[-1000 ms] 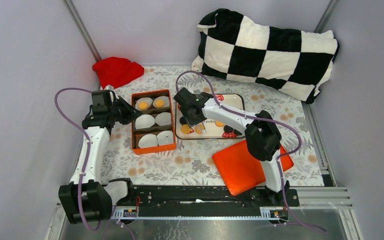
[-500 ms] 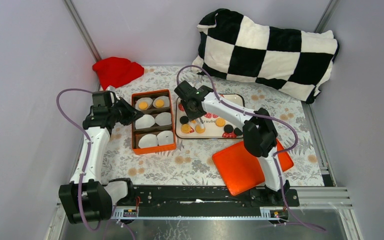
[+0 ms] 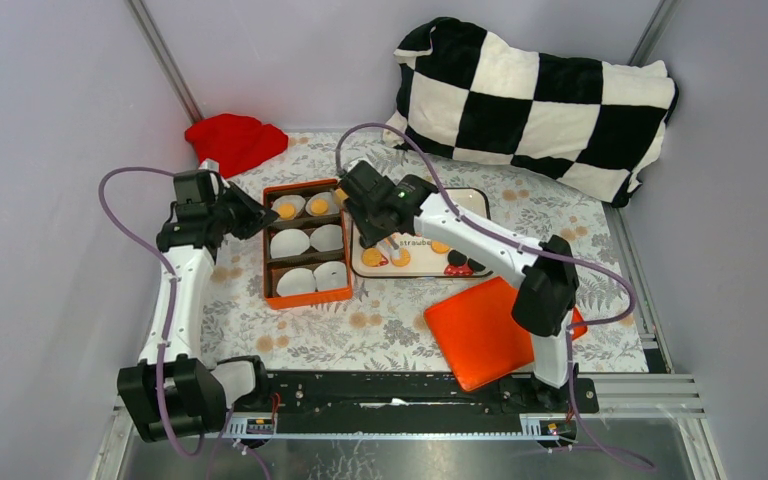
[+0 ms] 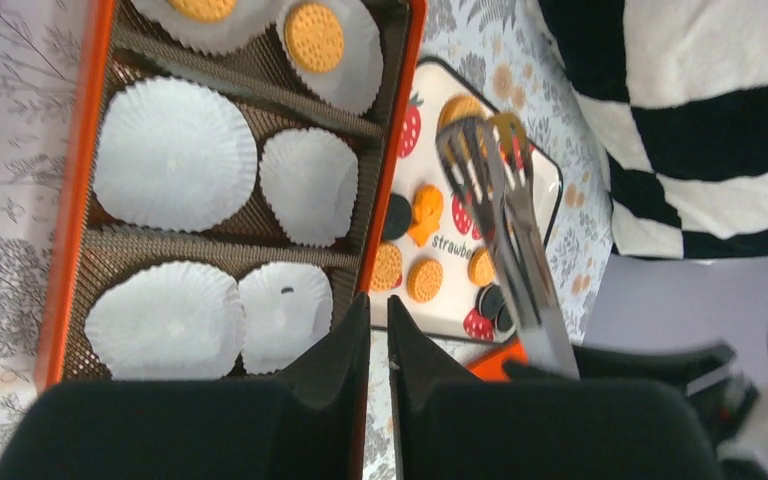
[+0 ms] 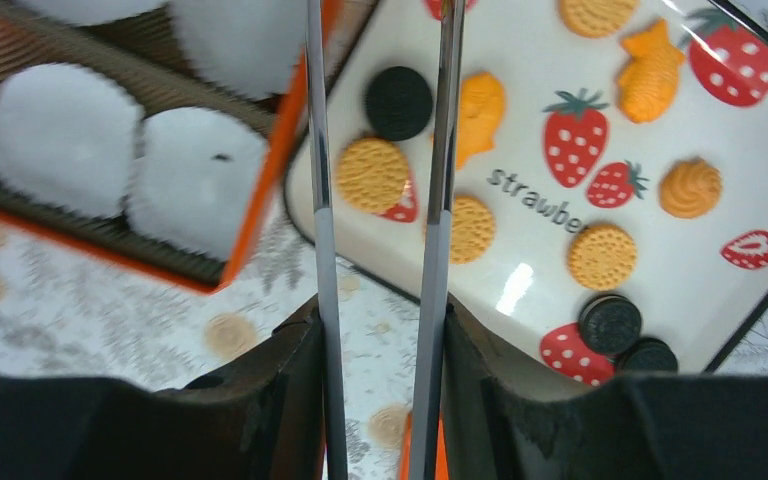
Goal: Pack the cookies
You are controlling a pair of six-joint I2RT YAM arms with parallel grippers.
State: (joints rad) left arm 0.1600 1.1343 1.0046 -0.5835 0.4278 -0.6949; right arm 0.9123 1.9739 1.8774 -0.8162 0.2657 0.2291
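Toward the far edge of the table (image 3: 380,325), our right gripper (image 5: 380,330) clasps the tongs (image 5: 438,200), closed on one of the cookies (image 5: 372,175), carrying it from the tray to the box; two sit in the box (image 3: 305,297). Our left gripper (image 4: 377,310), nearly closed and empty, waits clear.

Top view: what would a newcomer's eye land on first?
The black-and-white checkered pillow at the far right corner stands out first. Then the orange box of white paper cups left of centre, with the strawberry tray of cookies just right of it. The right tool holds metal tongs over where box and tray meet.
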